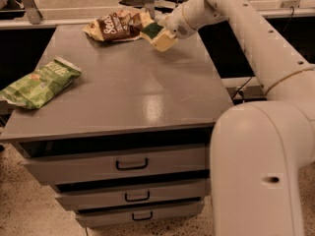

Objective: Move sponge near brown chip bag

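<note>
The sponge [157,35], dark green on top with pale yellow foam below, is held tilted at the far right of the grey cabinet top [128,82]. My gripper [165,31] is shut on it, reaching in from the right on the white arm. The brown chip bag [117,26], with white lettering and cream edges, lies at the far edge just left of the sponge. The sponge's left corner is right beside the bag's right edge. The sponge is held above the surface.
A light green chip bag [40,81] lies at the left edge of the cabinet top. Three drawers [132,165] with handles are below the front edge. The arm's large white body [261,166] fills the lower right.
</note>
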Motion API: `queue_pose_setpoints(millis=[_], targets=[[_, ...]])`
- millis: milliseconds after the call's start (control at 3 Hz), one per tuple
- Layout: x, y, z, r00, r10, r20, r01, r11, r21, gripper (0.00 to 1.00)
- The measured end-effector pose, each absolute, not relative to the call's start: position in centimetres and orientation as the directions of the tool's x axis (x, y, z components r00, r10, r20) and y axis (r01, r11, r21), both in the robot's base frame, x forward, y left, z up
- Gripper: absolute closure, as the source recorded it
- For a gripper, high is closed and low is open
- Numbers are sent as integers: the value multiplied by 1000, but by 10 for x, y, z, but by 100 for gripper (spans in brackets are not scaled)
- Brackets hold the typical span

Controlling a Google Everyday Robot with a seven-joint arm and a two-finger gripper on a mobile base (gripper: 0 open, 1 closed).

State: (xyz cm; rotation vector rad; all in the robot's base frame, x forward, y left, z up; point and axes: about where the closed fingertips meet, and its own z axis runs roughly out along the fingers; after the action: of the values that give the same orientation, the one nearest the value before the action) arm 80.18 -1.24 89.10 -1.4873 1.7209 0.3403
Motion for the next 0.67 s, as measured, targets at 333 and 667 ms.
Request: queue_pose_setpoints(millis=[333,667], targets=[[820,-4,902,60,-671,-739,-904,277,-325,100],[830,3,903,66,-657,-751,-900,285,-329,85]])
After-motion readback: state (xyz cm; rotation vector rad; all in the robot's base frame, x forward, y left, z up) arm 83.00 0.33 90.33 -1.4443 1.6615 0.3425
